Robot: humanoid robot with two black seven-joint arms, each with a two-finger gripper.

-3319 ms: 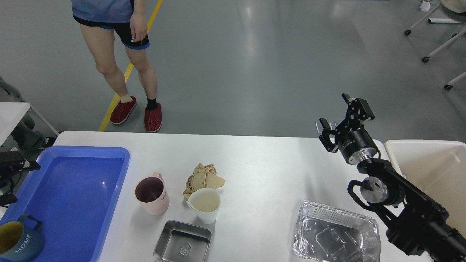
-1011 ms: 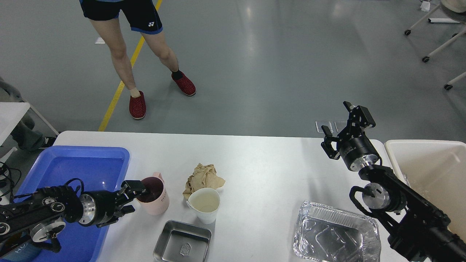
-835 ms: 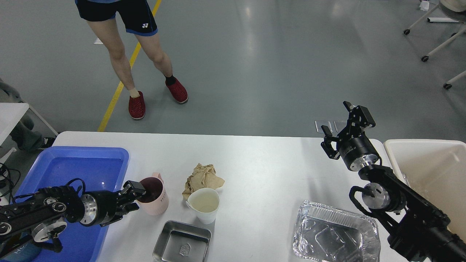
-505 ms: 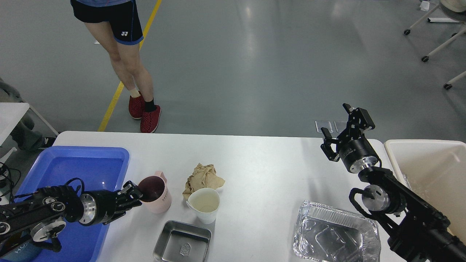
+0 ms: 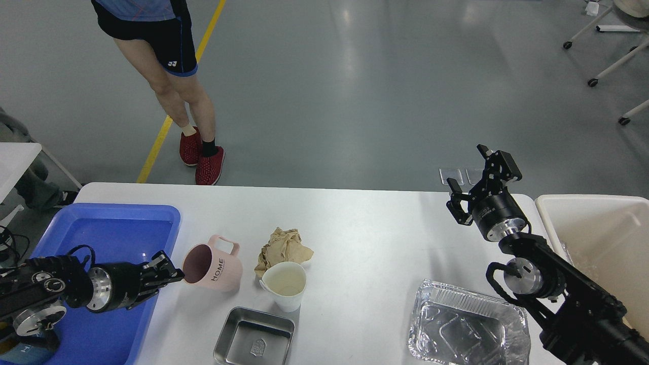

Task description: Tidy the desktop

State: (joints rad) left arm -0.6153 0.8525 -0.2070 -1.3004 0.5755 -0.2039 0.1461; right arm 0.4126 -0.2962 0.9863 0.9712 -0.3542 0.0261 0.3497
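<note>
The white desktop (image 5: 365,228) carries a pink mug (image 5: 215,263) marked HOME, tipped over to the left with its mouth facing my left gripper (image 5: 173,274). That gripper reaches in over the blue tray's right edge and is shut on the mug's rim. Just right of the mug lie a crumpled brown paper (image 5: 284,246) and an upright white cup (image 5: 284,284). A square steel tray (image 5: 253,342) and a foil container (image 5: 466,324) sit near the front edge. My right gripper (image 5: 479,177) hangs open and empty above the desktop's far right corner.
A blue tray (image 5: 101,228) fills the left end of the desktop. A cream-beige bin (image 5: 598,228) stands off the right end. A person (image 5: 177,76) in red slippers stands beyond the far edge at the left. Another table's corner (image 5: 15,157) shows far left.
My left arm came in over the blue tray, took the pink mug's rim and pulled back left, tipping the mug over. The person shifted about. The right arm barely moved.
</note>
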